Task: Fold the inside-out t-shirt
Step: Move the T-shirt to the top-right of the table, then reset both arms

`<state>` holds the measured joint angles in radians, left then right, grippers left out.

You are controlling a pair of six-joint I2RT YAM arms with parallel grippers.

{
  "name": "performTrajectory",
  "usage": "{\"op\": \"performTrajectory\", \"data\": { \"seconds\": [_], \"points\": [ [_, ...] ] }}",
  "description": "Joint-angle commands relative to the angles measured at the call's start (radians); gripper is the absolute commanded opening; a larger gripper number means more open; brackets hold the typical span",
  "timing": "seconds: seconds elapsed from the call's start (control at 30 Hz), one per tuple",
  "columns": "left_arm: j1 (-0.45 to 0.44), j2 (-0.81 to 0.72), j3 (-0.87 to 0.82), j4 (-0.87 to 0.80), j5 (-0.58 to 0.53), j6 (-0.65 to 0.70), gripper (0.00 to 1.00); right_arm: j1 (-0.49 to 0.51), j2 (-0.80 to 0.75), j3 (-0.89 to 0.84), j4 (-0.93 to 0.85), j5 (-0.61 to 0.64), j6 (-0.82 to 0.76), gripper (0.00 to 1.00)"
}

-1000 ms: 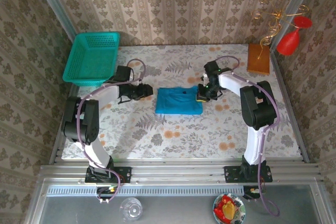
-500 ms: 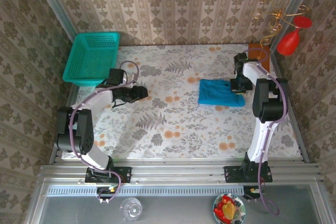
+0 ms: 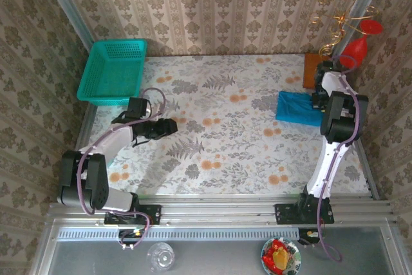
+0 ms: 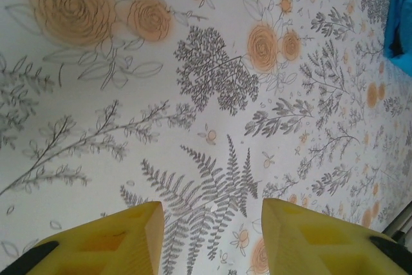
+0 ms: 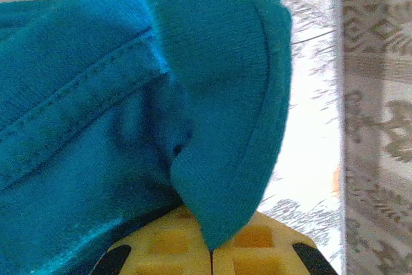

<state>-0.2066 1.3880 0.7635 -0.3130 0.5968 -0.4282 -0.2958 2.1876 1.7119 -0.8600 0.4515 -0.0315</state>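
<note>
Floral oilcloth covers the desk (image 3: 219,165), with damask wallpaper rising on three sides. My right arm stands up from its base at the near edge and folds sharply at the elbow by the desk's right side, its wrist bent down toward the t-shirt. My right tool (image 3: 318,102) is clenched on the t-shirt (image 3: 296,107). In the right wrist view the yellow fingers (image 5: 167,246) meet on a hemmed fold of the blue cloth (image 5: 129,94). The t-shirt lies as a compact folded rectangle at the far right of the desk, just in front of a brown wooden block (image 3: 314,71). My left arm lies low, forearm reaching rightward. My left tool (image 3: 168,127) is released, jaws apart over bare pattern (image 4: 212,239), near the teal mesh basket (image 3: 112,69) and well apart from the t-shirt.
</note>
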Motion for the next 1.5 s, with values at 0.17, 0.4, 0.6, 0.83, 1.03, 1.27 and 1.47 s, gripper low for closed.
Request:
{"op": "performTrajectory", "data": {
  "seconds": [0.17, 0.4, 0.6, 0.83, 1.03, 1.27, 1.47],
  "points": [
    [0.007, -0.049, -0.021, -0.037, -0.086, 0.001, 0.45, -0.034, 0.053, 0.061, 0.086, 0.151, -0.100, 0.00],
    [0.010, -0.104, -0.024, -0.081, -0.169, 0.025, 0.46, -0.050, 0.046, 0.051, 0.174, 0.157, -0.085, 0.00],
    [0.015, -0.134, -0.033, -0.108, -0.226, 0.035, 0.46, -0.050, 0.074, 0.087, 0.192, 0.191, -0.068, 0.01],
    [0.021, -0.174, -0.044, -0.114, -0.285, 0.034, 0.47, -0.049, -0.011, 0.012, 0.243, 0.210, 0.003, 0.26],
    [0.028, -0.210, -0.033, -0.127, -0.415, 0.068, 0.57, -0.009, -0.195, -0.167, 0.319, 0.213, 0.077, 0.47],
    [0.033, -0.309, -0.055, -0.108, -0.571, 0.090, 1.00, 0.084, -0.375, -0.340, 0.292, 0.147, 0.198, 0.90],
    [0.033, -0.378, -0.109, -0.020, -0.764, 0.121, 1.00, 0.224, -0.510, -0.537, 0.408, 0.085, 0.214, 1.00]
  ]
}}
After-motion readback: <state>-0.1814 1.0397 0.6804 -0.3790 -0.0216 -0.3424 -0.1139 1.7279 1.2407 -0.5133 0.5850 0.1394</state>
